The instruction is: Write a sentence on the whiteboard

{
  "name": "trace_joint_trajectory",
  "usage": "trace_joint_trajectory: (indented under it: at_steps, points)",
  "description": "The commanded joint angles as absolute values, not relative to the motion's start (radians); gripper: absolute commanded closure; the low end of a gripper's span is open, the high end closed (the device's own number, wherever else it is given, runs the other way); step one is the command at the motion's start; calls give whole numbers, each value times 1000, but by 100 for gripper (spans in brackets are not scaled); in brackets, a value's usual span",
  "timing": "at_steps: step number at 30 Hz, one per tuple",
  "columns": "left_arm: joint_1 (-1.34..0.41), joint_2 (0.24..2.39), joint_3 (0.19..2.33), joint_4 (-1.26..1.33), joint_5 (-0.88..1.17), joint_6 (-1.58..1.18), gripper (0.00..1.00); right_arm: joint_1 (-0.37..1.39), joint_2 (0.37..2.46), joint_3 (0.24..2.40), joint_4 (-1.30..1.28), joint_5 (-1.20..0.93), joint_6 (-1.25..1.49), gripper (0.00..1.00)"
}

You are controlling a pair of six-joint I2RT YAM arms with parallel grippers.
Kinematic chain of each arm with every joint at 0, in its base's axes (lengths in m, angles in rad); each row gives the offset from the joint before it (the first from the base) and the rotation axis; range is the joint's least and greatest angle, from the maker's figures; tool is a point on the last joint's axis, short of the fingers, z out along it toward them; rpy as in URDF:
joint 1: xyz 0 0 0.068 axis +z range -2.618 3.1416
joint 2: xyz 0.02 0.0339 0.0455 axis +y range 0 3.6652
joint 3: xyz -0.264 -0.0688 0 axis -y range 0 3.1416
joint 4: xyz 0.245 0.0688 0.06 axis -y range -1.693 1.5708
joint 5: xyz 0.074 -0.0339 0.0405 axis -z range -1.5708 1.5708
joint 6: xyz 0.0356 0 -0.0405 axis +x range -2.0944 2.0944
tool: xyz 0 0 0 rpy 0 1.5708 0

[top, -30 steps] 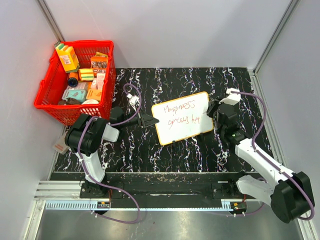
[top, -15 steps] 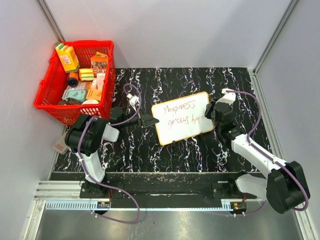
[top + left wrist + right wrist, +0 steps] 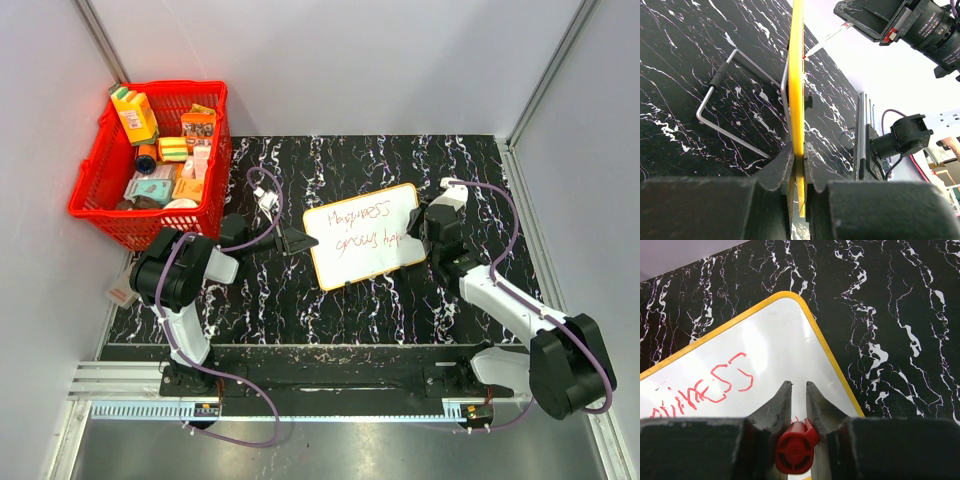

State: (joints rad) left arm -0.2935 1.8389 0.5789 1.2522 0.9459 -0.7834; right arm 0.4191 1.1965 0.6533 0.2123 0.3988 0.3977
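Black marbled tabletop (image 3: 300, 310) veined in white fills the middle of the overhead frame, closed in by pale grey walls (image 3: 350, 60). A red basket (image 3: 97, 214) packed with cartons (image 3: 134, 115) sits at the upper left.

The whiteboard (image 3: 365, 262) lies at the centre of the frame, its long axis running from lower left up to upper right. The sentence (image 3: 365, 228), two lines of reddish script, follows that same slant. In the left wrist view the board is seen edge-on as a yellow strip, with a bent wire stand (image 3: 735, 100) to its left.

The left gripper (image 3: 300, 241) is clamped on the board's left short edge, its fingers pressed to either side of the rim. The right gripper (image 3: 425, 232), at the board's right end, is closed around a red marker (image 3: 795, 447). The marker's tip seems to touch the board, near the end of the second line.
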Motion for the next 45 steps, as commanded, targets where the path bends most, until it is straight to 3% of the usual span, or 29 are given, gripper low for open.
trace_joint_trajectory:
  at_steps: [1,31,45]
  points:
    - [-302,1796,577,1367,965,-741,100,416,1195,669,245,439,394,100]
    - [-302,1798,577,1370,968,-742,100,411,1219,729,278,451,371,100]
    - [-302,1798,577,1368,968,-741,100,413,1209,650,224,410,428,100]
